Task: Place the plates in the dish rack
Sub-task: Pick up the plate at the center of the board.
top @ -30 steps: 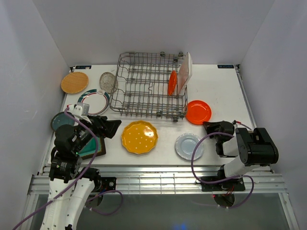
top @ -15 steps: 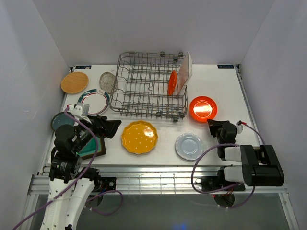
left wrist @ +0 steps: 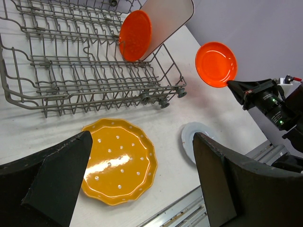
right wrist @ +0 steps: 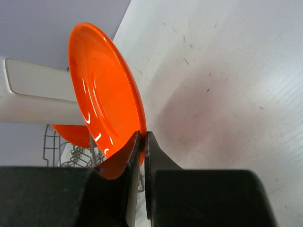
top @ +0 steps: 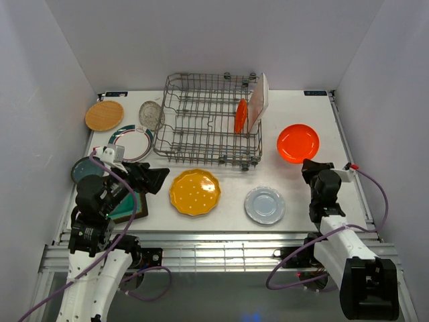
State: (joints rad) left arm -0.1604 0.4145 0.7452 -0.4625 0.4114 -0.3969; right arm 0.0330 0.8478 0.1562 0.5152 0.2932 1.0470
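The orange-red plate (top: 298, 143) sits just right of the dish rack (top: 208, 158), apart from it, with the right tool (top: 310, 166) at its near edge; from above it reads as an almost full disc and the grip itself is hard to make out; the right wrist view settles it, showing the plate (right wrist: 102, 99) tilted steeply on edge with its rim pinched between the closed fingers (right wrist: 134, 150) and bare table (right wrist: 227, 90) to its right; the left wrist view alone shows plate and right tool together from the side, the tool's tip meeting the plate's lower edge. Inside the rack's right end stand a second orange plate (top: 240, 115) and a white rectangular plate (top: 258, 102). The yellow scalloped plate (top: 194, 192) and pale grey plate (top: 263, 204) lie flat in front of the rack; the left tool (top: 155, 179) hangs wide open and empty, left of the yellow one.
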